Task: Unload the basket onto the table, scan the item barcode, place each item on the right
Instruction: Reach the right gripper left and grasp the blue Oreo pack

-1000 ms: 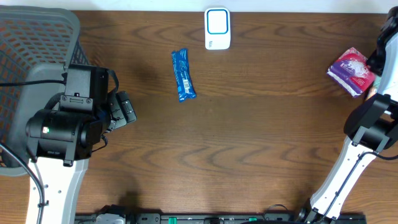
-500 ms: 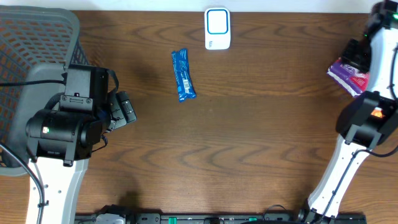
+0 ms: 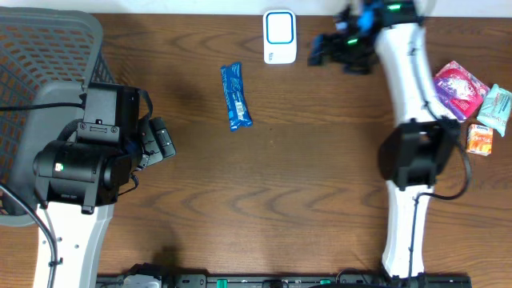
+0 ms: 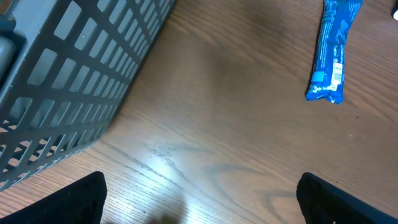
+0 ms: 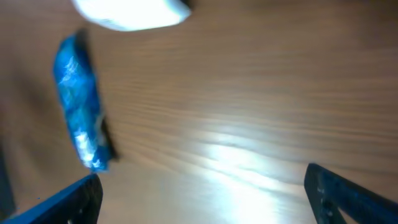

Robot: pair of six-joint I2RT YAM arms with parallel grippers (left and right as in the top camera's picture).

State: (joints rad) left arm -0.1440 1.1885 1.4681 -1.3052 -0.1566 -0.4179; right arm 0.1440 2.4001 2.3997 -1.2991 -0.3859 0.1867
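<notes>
**Blue bar waits beside the scanner.** A blue wrapped bar (image 3: 235,97) lies flat on the brown wood-grain worktop (image 3: 320,184), towards the far edge and left of centre, with neither arm touching it. The wrapper is long and narrow, glossy bright blue, with crimped ends. A white printed panel sits near the end closer to the arms' bases. In the left wrist view that panel faces up, though its markings are too small to read. The bar runs roughly front to back, slightly tilted. It is near but apart from the white scanner (image 3: 280,37), a rounded unit with a blue-rimmed window, which stands at the far edge to the bar's right.

The right arm stretches across the far side of the worktop, its right claw (image 3: 328,50) just beside the scanner. The blurred right wrist view shows the fingers spread wide with nothing between them and the bar off to one side. The left claw (image 3: 160,142) is likewise released and empty, next to the grey mesh basket (image 3: 48,48) on the left. Well apart at the right edge lie a pink packet (image 3: 460,88), a teal packet (image 3: 498,104) and an orange packet (image 3: 480,138).
</notes>
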